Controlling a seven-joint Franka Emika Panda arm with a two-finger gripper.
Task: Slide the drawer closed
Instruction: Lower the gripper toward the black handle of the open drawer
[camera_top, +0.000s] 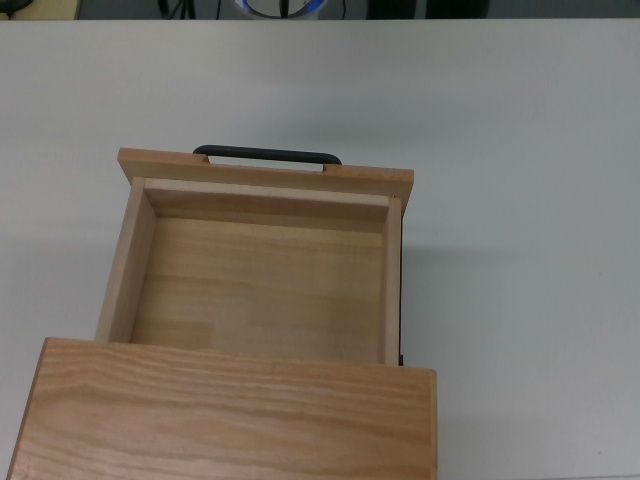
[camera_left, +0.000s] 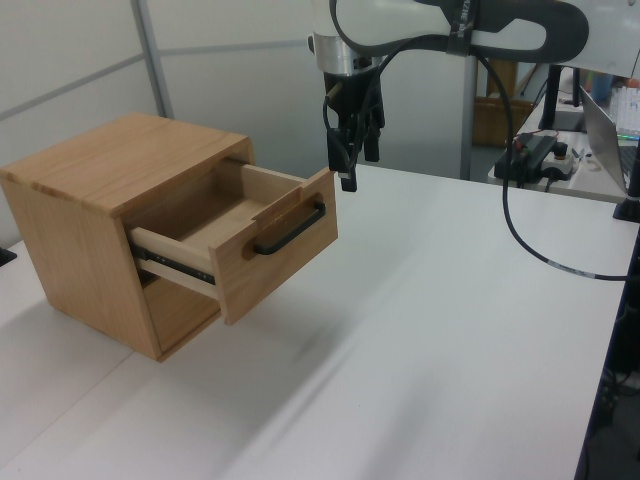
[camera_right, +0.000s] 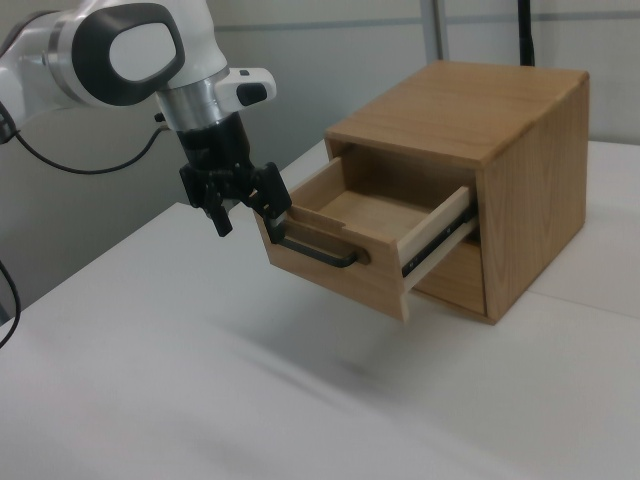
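The light wooden drawer (camera_top: 260, 290) stands pulled far out of the cabinet (camera_top: 230, 410), its inside empty. A black bar handle (camera_top: 267, 155) runs along its front panel. In the left view the drawer (camera_left: 285, 255) hangs out on black slides, and my gripper (camera_left: 358, 168) hovers just above and beyond the panel's upper corner. In the right view the gripper (camera_right: 250, 215) sits close in front of the drawer (camera_right: 345, 265), near one end of the handle (camera_right: 315, 250). Its fingers are open with nothing between them. The top view does not show the gripper.
The cabinet (camera_left: 110, 160) stands on a white table (camera_left: 430, 330). A black cable (camera_left: 520, 240) trails from the arm across the left view's right side, past a power strip (camera_left: 535, 155). The table's edge lies at the left view's far right.
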